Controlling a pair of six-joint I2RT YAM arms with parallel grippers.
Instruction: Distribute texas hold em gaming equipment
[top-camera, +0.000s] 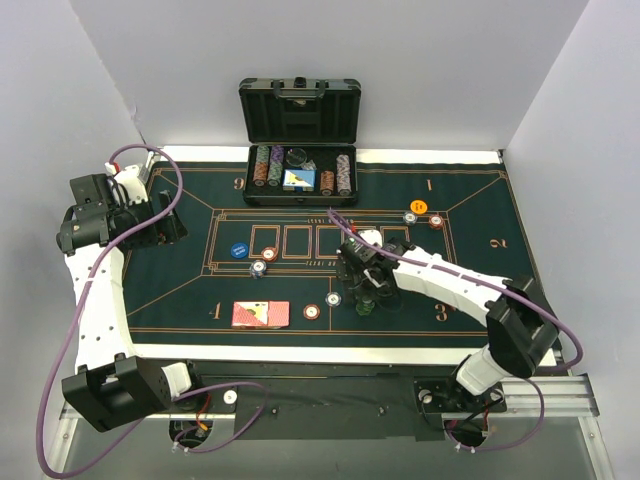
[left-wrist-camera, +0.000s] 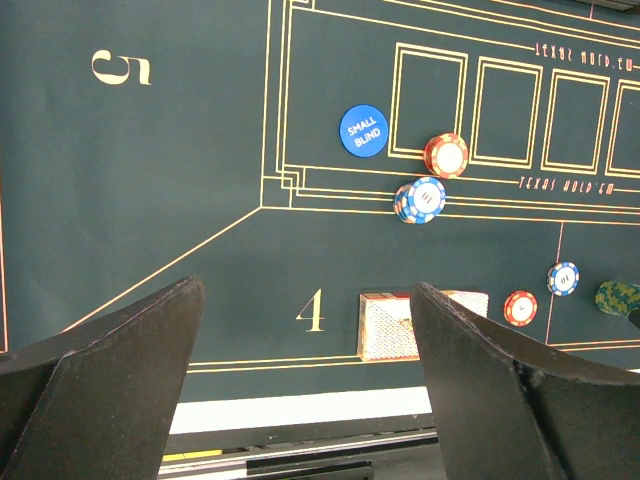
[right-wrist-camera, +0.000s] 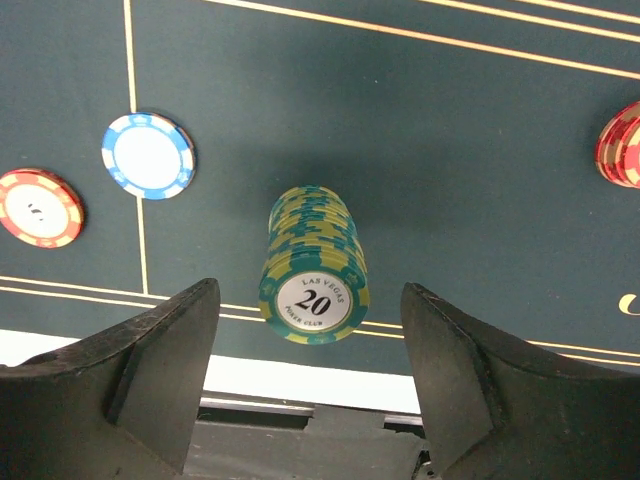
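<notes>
We count one green chip stack, its top face marked 20 and its edges striped green and yellow. It stands between the fingers of the right gripper, which is open, with a gap on either side. Left of that gripper, one blue chip and one red chip lie flat on the bench. The left gripper is open and empty; one blue disc lies ahead of it.

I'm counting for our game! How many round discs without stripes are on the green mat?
2. The blue disc lies behind the card boxes; the orange disc sits farther back, to their right. The right arm might hide more.
</notes>
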